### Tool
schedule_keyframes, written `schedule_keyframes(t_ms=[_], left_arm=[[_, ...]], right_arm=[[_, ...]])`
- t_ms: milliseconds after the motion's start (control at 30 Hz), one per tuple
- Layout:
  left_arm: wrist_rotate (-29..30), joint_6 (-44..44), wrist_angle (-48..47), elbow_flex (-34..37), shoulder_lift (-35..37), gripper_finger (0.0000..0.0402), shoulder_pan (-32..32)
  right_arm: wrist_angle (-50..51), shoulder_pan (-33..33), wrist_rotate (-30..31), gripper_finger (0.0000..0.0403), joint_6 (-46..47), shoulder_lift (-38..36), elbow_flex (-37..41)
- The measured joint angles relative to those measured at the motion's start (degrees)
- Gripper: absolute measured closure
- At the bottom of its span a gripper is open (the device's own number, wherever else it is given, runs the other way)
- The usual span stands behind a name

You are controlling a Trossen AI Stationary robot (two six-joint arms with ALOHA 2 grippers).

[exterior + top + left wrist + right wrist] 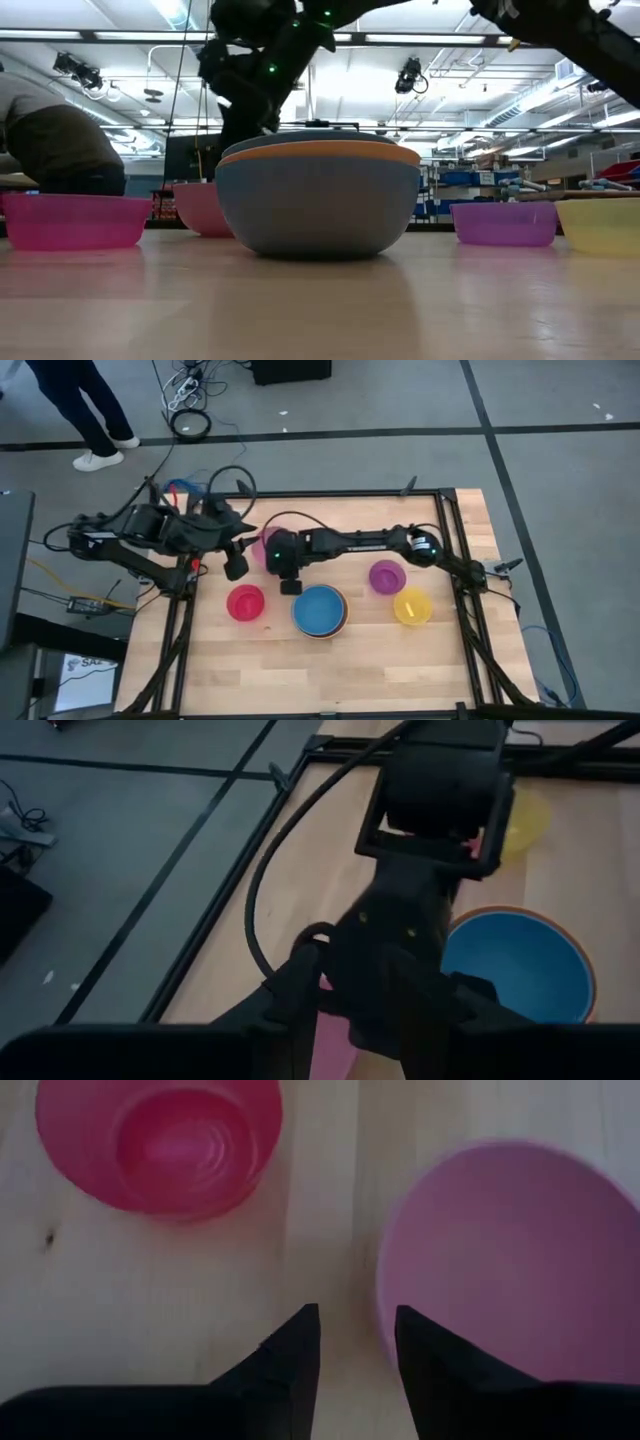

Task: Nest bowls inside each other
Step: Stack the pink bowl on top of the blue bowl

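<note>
My right arm (350,542) reaches across the table toward its left. Its gripper (355,1312) is open and slants down over the pink bowl's rim. One finger (420,1350) stands just outside the pink bowl's near rim (385,1295). A blue bowl (320,610) sits nested in an orange one inside a larger bowl (318,205). The purple bowl (386,575) and the yellow bowl (412,606) stand apart on the right. My left gripper (235,565) hovers high at the left, holding nothing.
The black frame rails (445,520) border the wooden table. Bare wood lies along the near edge (320,680). A person's legs (95,420) show on the floor beyond the far left corner, and a person (50,150) bends behind the table.
</note>
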State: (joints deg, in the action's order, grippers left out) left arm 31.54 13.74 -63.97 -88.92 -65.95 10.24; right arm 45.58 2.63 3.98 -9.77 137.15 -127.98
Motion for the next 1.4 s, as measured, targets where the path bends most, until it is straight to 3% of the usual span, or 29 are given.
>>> schedule_keyframes(t_ms=[433, 533, 667, 867, 1067, 1300, 1400], left_arm=[[0.36, 0.0, -0.27, 0.0, -0.38, 0.0285, 0.0], [0.36, 0.0, -0.27, 0.0, -0.44, 0.0285, 0.0], [0.38, 0.0, -0.42, 0.0, -0.42, 0.0285, 0.0], [0.38, 3.24, -6.38, 0.0, -0.42, 0.0285, 0.0], [0.3, 11.73, -18.1, 2.16, -0.31, 0.0285, 0.0], [-2.24, 15.03, -19.13, 12.61, -0.01, 0.0284, 0.0], [-2.24, 14.76, -15.93, 18.03, -0.05, 0.0284, 0.0]], right_arm=[[1.18, 0.86, 5.92, 0.028, 0.01, 6.31, -1.44], [1.34, 1.26, 6.74, 0.0309, -0.41, 6.27, -1.44], [4.39, 1.98, 6.55, 0.0388, -1.44, 4.73, -1.4], [11.83, 1.73, 8.4, 0.04, -0.2, -1.45, -1.4], [23.94, -3.38, -4.32, 0.0402, 2.72, -8.49, -1.4], [27.26, -13.33, -10.71, 0.0402, 6.17, -10.95, -0.26], [27.34, -16.14, -10.25, 0.0402, 9.68, -10.83, -0.26]])
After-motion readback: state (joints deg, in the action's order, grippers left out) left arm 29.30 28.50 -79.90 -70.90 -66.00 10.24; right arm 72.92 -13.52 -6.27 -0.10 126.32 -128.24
